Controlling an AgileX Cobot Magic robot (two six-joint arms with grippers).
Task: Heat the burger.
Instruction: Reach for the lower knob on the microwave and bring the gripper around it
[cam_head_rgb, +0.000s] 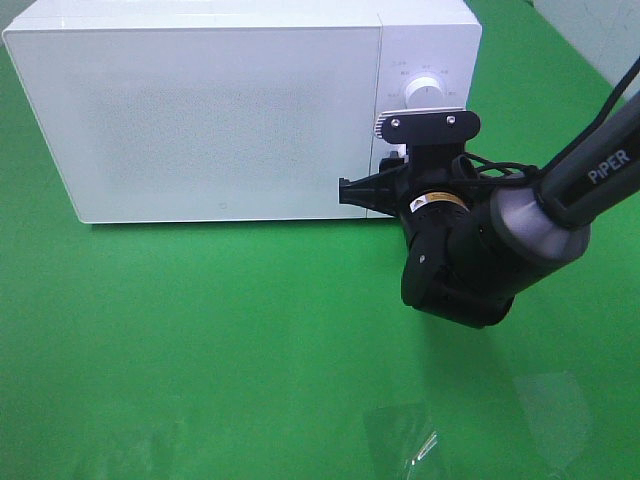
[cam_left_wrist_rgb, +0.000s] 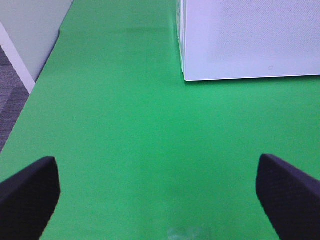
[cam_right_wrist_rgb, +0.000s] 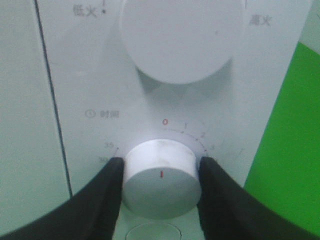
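Note:
The burger is out of view. The white microwave (cam_head_rgb: 200, 110) stands at the back of the table with its door closed. My right gripper (cam_right_wrist_rgb: 161, 167) is at the control panel, and its black fingers (cam_right_wrist_rgb: 107, 190) press on both sides of the lower timer knob (cam_right_wrist_rgb: 160, 187). The red mark on that knob points up toward the 0 on the dial. The upper power knob (cam_right_wrist_rgb: 177, 40) is untouched. The right arm (cam_head_rgb: 480, 250) reaches in from the right and hides the lower knob in the high view. My left gripper (cam_left_wrist_rgb: 159, 200) hangs open over bare green cloth, away from the microwave (cam_left_wrist_rgb: 250, 40).
Green cloth (cam_head_rgb: 200, 340) covers the table in front of the microwave. A small clear, glinting scrap (cam_head_rgb: 425, 447) lies near the front edge. In the left wrist view the cloth's edge (cam_left_wrist_rgb: 47, 75) borders a grey floor and a pale wall.

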